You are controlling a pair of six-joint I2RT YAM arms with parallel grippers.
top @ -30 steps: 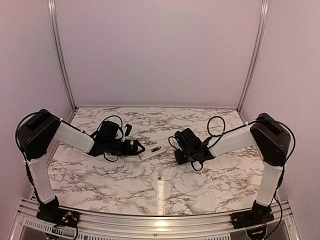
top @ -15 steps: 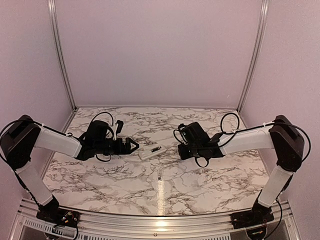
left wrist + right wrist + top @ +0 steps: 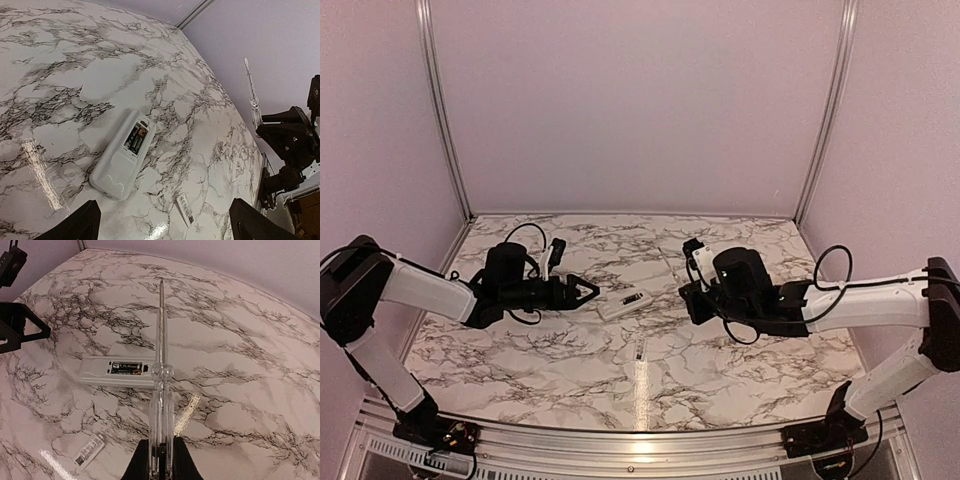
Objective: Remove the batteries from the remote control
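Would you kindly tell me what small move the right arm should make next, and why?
Probably bring the right tool, shut on the long clear-handled grey rod, down and across until the rod's tip meets the small dark cylindrical batteries. They sit in the open recess of the slim white plastic remote control, and the tip is not yet touching them.

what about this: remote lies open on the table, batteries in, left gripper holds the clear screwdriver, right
No: the right gripper holds the clear screwdriver, as the right wrist view shows. The remote does lie open on the table, batteries in.
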